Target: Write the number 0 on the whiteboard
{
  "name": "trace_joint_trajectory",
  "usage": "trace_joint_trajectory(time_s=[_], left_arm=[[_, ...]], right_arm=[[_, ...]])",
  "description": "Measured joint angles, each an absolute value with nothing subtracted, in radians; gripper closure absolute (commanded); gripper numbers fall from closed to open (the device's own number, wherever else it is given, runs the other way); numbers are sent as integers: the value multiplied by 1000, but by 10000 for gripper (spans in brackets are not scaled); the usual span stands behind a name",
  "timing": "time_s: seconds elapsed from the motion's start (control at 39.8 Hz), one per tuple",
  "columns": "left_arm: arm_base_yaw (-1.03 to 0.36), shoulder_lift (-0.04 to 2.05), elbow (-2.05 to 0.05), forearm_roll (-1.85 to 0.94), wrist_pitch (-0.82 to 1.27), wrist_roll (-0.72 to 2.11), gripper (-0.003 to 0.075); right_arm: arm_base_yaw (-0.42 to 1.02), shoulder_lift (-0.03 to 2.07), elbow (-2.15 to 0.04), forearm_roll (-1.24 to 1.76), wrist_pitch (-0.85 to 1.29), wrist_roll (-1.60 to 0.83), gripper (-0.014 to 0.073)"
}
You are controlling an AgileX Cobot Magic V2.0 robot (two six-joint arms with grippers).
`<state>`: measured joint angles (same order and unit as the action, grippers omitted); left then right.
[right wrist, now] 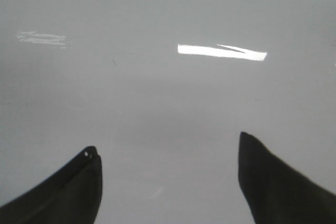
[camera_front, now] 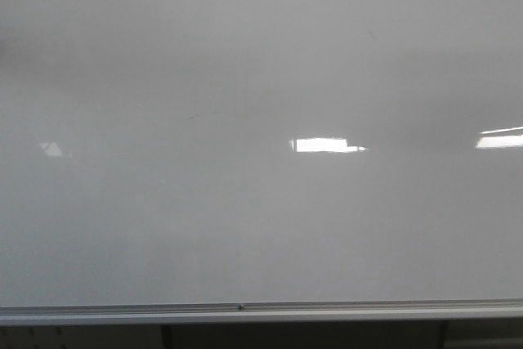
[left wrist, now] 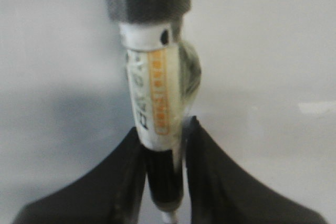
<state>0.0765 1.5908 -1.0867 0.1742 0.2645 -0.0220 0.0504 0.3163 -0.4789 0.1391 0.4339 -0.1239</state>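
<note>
Closed on a marker [left wrist: 155, 103] is the left gripper [left wrist: 165, 145], as shown in the left wrist view; the two dark fingers [left wrist: 215, 182] are pressed against the barrel from either side, near its lower end; the marker's white body, with an orange label strip, is seen rising between them to a dark cap or collar at the far end, which is blurred. The right gripper [right wrist: 168, 153] is held wide apart in the right wrist view; nothing is seen between its two dark fingers [right wrist: 273, 182], only the pale board behind.

The whiteboard [camera_front: 245, 226] is seen to fill nearly the whole front view, glossy and grey-white; its silver bottom rail [camera_front: 327, 311] runs along the lower edge. Bright rectangular reflections [camera_front: 327, 145] are seen on the surface right of centre and at the right edge; only a faint short mark [camera_front: 203, 115] can be made out left of centre. No drawn 0 can be distinguished on the board in any view; neither arm is caught in the front view.
</note>
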Motion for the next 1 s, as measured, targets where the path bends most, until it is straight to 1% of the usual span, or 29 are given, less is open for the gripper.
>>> trace_joint_trajectory(time_s=[0.05,0.2,0.38,0.5,0.78,0.9,1.0], left_arm=[[76,1591,-1087,174,265,-22,740],[76,1591,-1088,174,282,-22,739],[20,1540,-1088,171,397,-9,737],[-70,1485,-1088,100,495,65,738],[-265,1437,-1088,-339,791,439,739],[-397,1437,-1088,-473,944,629,739],[-495,1437,-1088,-507,1004,700,739]], right_arm=[[50,316,-479,139,434,-124,34],[50,316,-479,139,434,-124,34],[50,316,-479,143,434,-124,34],[50,324,-485,145,449,-124,34],[50,439,-528,157,525,-124,34],[50,531,-564,190,586,-124,34],[50,579,-588,224,624,-141,34]])
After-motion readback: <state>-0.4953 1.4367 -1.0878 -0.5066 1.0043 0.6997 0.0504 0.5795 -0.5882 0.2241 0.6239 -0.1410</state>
